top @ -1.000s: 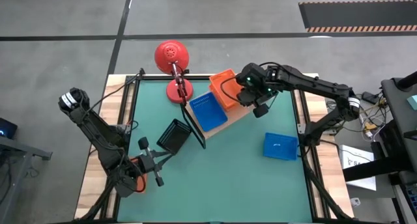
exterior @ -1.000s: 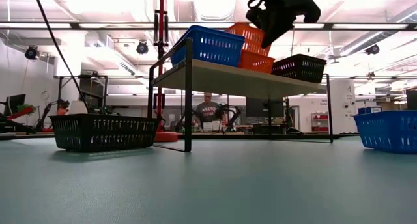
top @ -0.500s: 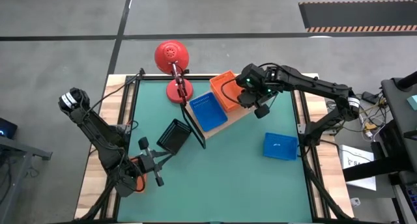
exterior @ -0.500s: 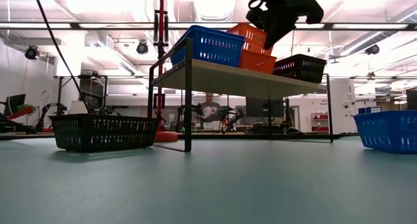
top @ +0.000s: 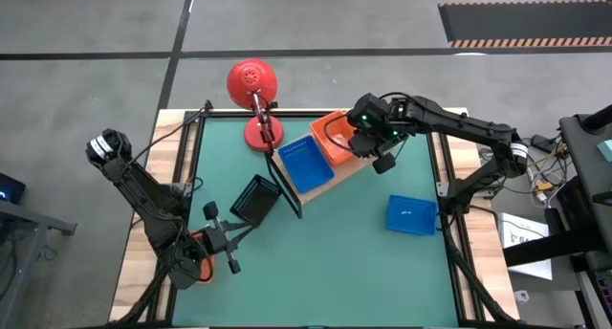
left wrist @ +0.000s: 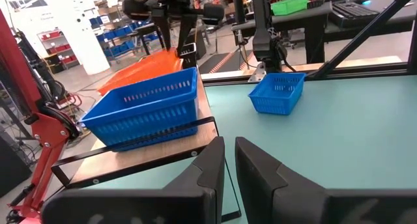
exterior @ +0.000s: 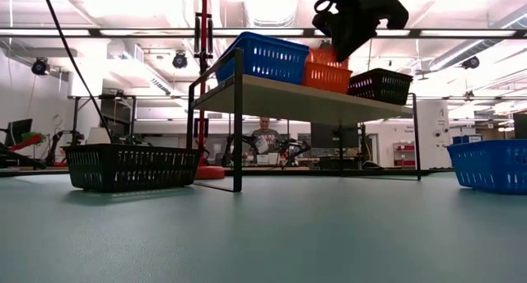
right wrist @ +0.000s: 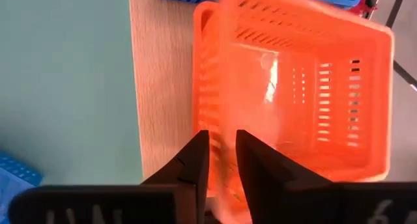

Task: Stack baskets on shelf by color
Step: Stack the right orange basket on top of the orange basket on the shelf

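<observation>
Now that our right tool [top: 360,138] parts its fingers slightly, we see the orange basket [exterior: 328,73], tilted a moment ago, drop into the other orange basket directly below it, released.

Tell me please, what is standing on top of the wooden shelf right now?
On the shelf: a blue basket, two orange baskets, one inside the other, a black basket. Any other baskets nested beneath them are hidden.
</observation>
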You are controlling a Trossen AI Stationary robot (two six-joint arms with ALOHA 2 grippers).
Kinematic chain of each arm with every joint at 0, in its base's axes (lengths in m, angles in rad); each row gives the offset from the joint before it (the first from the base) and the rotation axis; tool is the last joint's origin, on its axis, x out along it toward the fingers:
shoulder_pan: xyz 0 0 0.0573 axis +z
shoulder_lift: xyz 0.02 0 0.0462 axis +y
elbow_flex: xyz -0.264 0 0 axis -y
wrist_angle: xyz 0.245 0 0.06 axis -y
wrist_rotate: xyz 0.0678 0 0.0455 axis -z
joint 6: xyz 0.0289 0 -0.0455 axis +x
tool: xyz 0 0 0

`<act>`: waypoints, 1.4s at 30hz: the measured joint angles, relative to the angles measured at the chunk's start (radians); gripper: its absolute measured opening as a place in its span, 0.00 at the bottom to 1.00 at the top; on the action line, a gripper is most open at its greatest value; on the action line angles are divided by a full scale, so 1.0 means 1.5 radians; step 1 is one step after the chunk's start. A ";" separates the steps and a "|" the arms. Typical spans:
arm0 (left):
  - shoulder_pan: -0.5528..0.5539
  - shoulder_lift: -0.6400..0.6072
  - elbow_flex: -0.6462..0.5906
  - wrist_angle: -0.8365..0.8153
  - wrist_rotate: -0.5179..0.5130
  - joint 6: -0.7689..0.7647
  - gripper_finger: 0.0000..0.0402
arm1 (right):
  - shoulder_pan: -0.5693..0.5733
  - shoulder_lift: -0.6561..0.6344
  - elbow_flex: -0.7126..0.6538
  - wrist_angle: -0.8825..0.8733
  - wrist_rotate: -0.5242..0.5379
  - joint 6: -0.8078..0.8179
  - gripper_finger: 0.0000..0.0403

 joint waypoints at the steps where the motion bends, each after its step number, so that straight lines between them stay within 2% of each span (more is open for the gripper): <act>1: 0.000 0.000 0.000 0.000 0.000 0.000 0.05 | 0.000 0.000 0.004 -0.005 0.000 0.003 0.18; 9: 0.000 0.000 0.000 0.000 0.000 0.000 0.05 | 0.002 -0.001 0.067 -0.021 -0.001 0.092 0.23; 15: 0.000 0.000 0.000 0.000 0.000 0.000 0.05 | 0.002 0.013 0.064 0.037 -0.006 0.168 0.16; 23: 0.000 0.000 0.000 0.000 0.000 0.000 0.05 | 0.002 0.082 0.058 0.035 -0.005 0.161 0.03; 31: 0.000 0.000 0.000 0.000 0.000 0.000 0.05 | 0.005 0.118 0.068 -0.059 -0.006 0.137 0.02; 42: 0.000 0.000 0.000 0.000 0.000 0.000 0.05 | 0.024 0.095 0.071 -0.076 -0.001 0.127 0.02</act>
